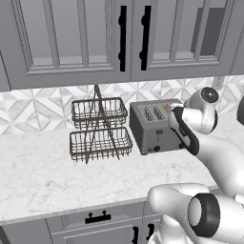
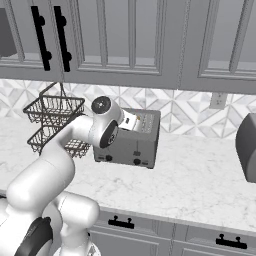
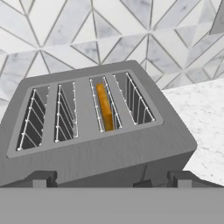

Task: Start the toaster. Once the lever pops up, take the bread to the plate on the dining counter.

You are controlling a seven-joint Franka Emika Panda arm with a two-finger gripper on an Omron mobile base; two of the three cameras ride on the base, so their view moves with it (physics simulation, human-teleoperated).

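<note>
The grey toaster [image 1: 151, 125] [image 2: 131, 142] [image 3: 100, 144] stands on the marble counter against the tiled wall. Seen from above in the hand view, the bread [image 3: 105, 107] sits as an orange-tan slice deep in the third slot from the left. The lever [image 1: 159, 135] is a small dark tab on the toaster's front face. My gripper [image 3: 111, 178] hovers open just above the toaster's front top edge, with one fingertip to each side and nothing between them. The white hand [image 2: 129, 120] hides part of the toaster's top. The plate and the dining counter are out of view.
A two-tier wire basket rack [image 1: 99, 128] [image 2: 52, 122] stands just left of the toaster. Grey wall cabinets [image 1: 119, 38] hang overhead. A rounded grey appliance [image 2: 247, 147] sits at the far right, and a wall outlet [image 2: 217, 100] is behind it. Bare counter [image 2: 200, 185] lies in front.
</note>
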